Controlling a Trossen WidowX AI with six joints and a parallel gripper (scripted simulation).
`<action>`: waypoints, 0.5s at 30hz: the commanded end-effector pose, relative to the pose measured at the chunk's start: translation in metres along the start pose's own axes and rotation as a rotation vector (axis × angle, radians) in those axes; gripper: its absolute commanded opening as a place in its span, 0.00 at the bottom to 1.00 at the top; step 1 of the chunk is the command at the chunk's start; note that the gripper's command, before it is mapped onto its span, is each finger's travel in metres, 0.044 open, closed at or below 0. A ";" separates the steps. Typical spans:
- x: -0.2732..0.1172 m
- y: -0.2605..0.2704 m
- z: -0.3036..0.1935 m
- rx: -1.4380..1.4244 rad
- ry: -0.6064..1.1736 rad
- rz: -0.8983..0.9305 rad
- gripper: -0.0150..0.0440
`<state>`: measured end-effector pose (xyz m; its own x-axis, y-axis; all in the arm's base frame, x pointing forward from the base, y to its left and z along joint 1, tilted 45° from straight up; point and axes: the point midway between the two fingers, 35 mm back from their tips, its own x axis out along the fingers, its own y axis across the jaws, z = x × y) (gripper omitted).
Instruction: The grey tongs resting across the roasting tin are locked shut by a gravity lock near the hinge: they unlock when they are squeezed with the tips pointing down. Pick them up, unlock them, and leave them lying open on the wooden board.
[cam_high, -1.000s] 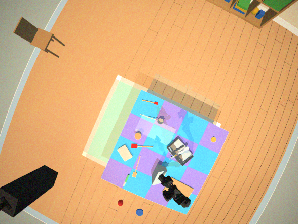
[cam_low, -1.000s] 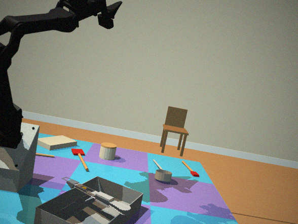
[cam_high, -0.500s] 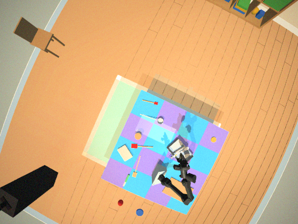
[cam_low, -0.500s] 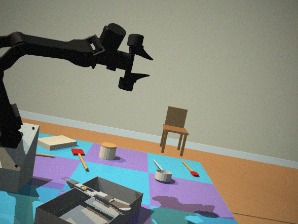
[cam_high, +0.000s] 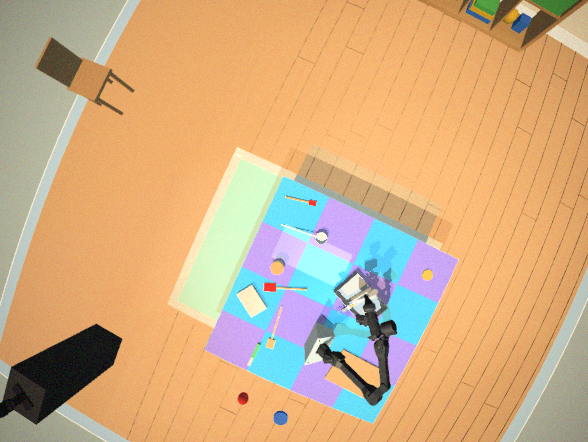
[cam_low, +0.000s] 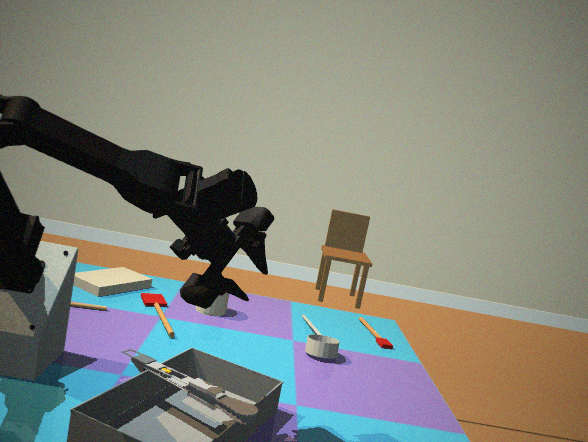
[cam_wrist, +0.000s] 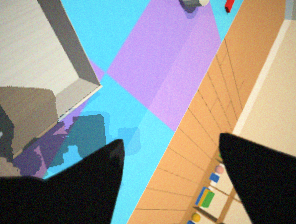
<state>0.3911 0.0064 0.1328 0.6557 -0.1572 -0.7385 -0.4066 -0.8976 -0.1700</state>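
The grey tongs (cam_high: 349, 307) (cam_low: 182, 380) lie across the roasting tin (cam_low: 90, 425) (cam_wrist: 69, 42), resting on its rim. Their hinge end, with a pull loop, juts past one rim, and a small yellow mark shows near it. The two arms lie close together. My gripper (cam_low: 256, 286) (cam_wrist: 171, 143) is partly open, with nothing between the fingers. It hangs above the tin area, well clear of the tongs, its fingers slanting downward. The wooden board (cam_high: 365, 365) lies flat near the arm's base, partly hidden under the arm's links.
A saucepan (cam_high: 321, 236) (cam_low: 322, 347), a red-headed spatula (cam_high: 270, 287) (cam_low: 154, 300), an orange-topped can (cam_high: 277, 267) and a cream block (cam_high: 251, 301) (cam_low: 117, 281) stand or lie beyond the tin. An orange disc (cam_high: 427, 275) lies near a mat corner. The grey pedestal (cam_low: 50, 310) stands beside the tin.
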 end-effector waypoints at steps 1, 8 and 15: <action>0.003 0.067 0.014 -0.047 -0.095 0.148 0.69; -0.010 0.158 0.049 -0.096 -0.288 0.322 0.69; -0.010 0.160 0.049 -0.097 -0.294 0.325 0.69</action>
<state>0.2920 -0.1129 0.0829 0.3039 -0.3252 -0.8955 -0.4960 -0.8565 0.1427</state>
